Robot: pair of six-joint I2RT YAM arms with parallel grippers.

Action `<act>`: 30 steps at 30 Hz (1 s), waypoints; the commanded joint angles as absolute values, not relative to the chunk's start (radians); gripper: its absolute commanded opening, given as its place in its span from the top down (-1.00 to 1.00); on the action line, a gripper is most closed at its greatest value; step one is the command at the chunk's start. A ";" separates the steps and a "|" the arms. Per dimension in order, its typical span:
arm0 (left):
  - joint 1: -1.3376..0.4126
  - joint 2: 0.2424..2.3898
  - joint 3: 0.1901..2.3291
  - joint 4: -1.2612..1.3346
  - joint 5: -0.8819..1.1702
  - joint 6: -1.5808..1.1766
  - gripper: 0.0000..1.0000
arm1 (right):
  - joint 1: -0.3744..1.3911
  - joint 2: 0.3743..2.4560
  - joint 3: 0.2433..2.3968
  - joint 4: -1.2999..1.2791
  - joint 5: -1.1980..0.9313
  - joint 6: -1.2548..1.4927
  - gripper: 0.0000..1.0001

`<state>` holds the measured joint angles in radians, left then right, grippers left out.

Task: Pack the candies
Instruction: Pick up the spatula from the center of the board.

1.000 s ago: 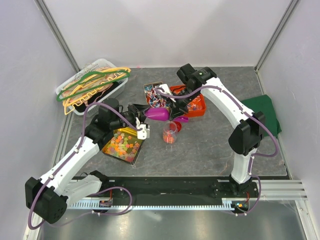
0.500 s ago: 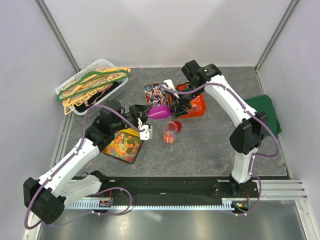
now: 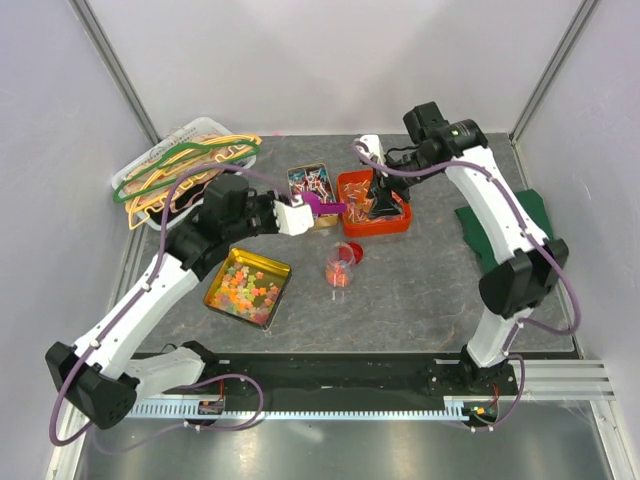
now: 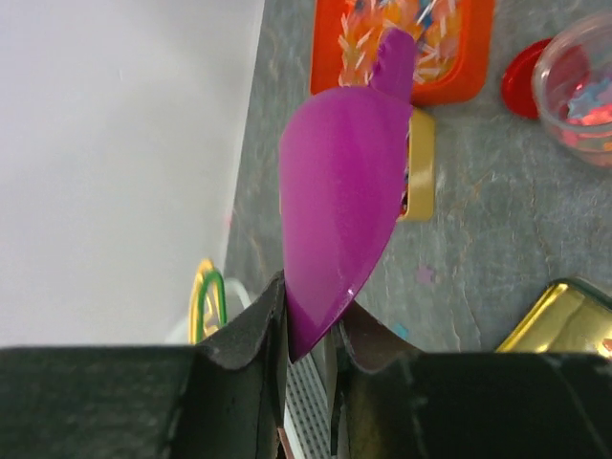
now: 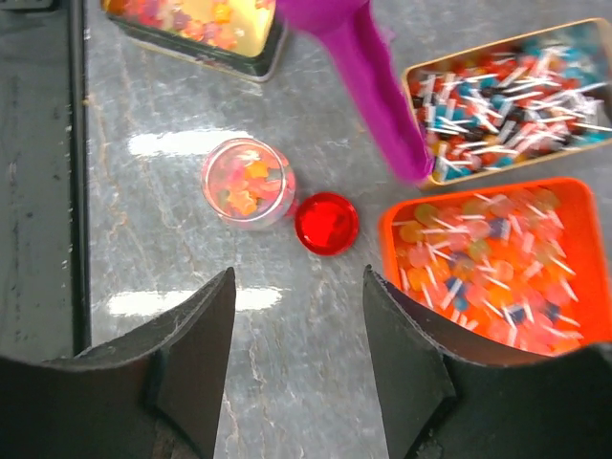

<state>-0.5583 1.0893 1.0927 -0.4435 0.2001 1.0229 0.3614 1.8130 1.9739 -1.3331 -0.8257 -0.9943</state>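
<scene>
- Nearest me, left of centre on the grey table (image 3: 420, 290): a square yellow tin (image 3: 236, 311), open, lying flat, with pastel star-shaped candies (image 3: 245, 288) in orange, yellow, pink and green.
- Just right of the tin, apart from it: a clear jar (image 5: 247, 182), upright and uncapped, with a few candies at the bottom. A round red lid (image 5: 326, 223) lies flat on the table, just beside the jar on its far side.
- Beyond the tin: the left gripper (image 4: 311, 330) is clenched on a purple scoop (image 4: 339, 191), pinching its wide end between both fingers. The scoop is held in the air. Its narrow end points away from the gripper and reaches past the near corner of a small gold-rimmed tin (image 5: 521, 164).
- That small tin holds wrapped candies (image 5: 516, 96) in red, blue and white.
- Touching or almost touching its right side: an orange tray (image 3: 380, 230) with more candies (image 5: 497, 258), mostly orange and pink.
- The right gripper (image 5: 296, 287) hangs over the orange tray. It is released, fingers spread, nothing between them.
- Far left corner: a clear bin (image 3: 160, 145) piled with hangers (image 3: 185, 165) in green, yellow and orange.
- Right edge: a green cloth (image 3: 538, 207), partly hidden behind the right arm.
</scene>
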 commanded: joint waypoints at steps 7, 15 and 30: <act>-0.560 1.255 1.417 -0.983 -0.005 0.519 0.96 | 0.397 1.467 1.637 -0.732 -0.566 -0.632 -0.29; -0.542 1.336 1.552 -1.055 0.259 0.382 0.96 | 0.616 1.436 1.482 -0.598 -0.220 -0.606 -0.45; -0.388 1.712 1.980 -1.066 0.474 0.293 0.96 | 0.764 1.451 1.436 -0.431 0.087 -0.566 -0.45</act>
<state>-0.3920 1.6897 1.9205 -1.0992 0.3790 0.3553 0.7509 1.4540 1.4498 -0.5259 -0.0326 -0.5896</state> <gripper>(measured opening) 0.221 0.728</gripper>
